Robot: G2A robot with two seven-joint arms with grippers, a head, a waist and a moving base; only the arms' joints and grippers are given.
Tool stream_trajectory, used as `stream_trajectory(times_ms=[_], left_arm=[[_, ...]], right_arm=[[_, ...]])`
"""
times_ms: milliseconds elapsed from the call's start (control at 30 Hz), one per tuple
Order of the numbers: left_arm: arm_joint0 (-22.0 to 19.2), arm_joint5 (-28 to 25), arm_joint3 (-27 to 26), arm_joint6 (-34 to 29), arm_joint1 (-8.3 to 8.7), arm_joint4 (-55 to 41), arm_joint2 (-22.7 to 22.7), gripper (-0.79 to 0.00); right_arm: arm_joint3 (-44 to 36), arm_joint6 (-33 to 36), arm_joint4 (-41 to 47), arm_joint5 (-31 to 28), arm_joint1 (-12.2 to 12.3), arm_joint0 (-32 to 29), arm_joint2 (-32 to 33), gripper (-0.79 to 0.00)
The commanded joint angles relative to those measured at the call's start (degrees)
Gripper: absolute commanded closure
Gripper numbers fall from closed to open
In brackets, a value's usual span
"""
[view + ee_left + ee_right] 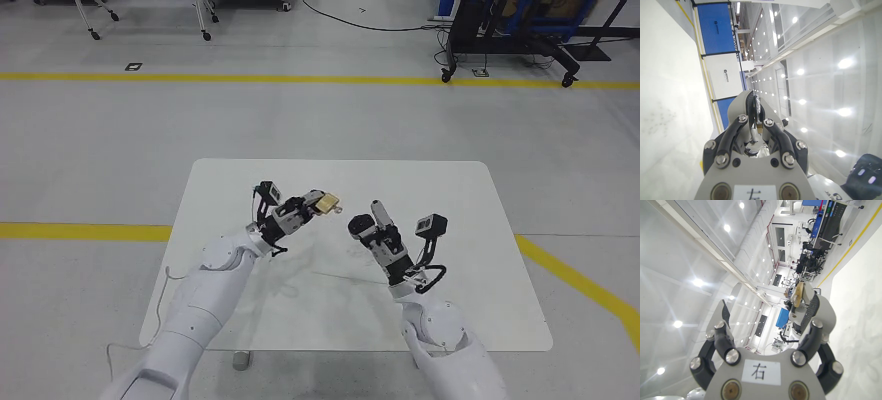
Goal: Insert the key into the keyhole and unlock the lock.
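Above table point(450, 210), left claw point(316, 206) grips lock point(328, 203).

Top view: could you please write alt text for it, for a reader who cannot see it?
The left claw holds a brass lock over a white table. The right claw, open and empty, is close beside it, apart from the lock.

Right gripper point(770, 306) with fingers spread wide, brass lock point(798, 293) just past one fingertip, clamped in left gripper point(804, 291), white table point(857, 313) alongside, ceiling lights point(727, 228) behind
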Motion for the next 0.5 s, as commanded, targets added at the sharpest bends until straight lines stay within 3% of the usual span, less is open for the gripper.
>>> stream_trajectory(times_ms=[0, 167, 467], left_arm=[[-0.44, 3.05, 1.50, -2.50, -0.29, -3.39, 0.19, 0.000], [-1.89, 5.46, 4.25, -6.61, -1.01, -7.30, 0.84, 0.000], [-3.50, 4.89, 7.16, -10.94, -1.79, -8.96, 1.53, 0.000]], right_arm=[[-0.72, 1.06, 1.08, -1.48, 0.07, -0.28, 0.10, 0.000], [0.72, 3.63, 0.86, -4.99, 0.09, 0.65, -1.07, 0.000], [8.00, 0.03, -4.52, -6.77, -0.53, 5.24, -4.15, 0.000]])
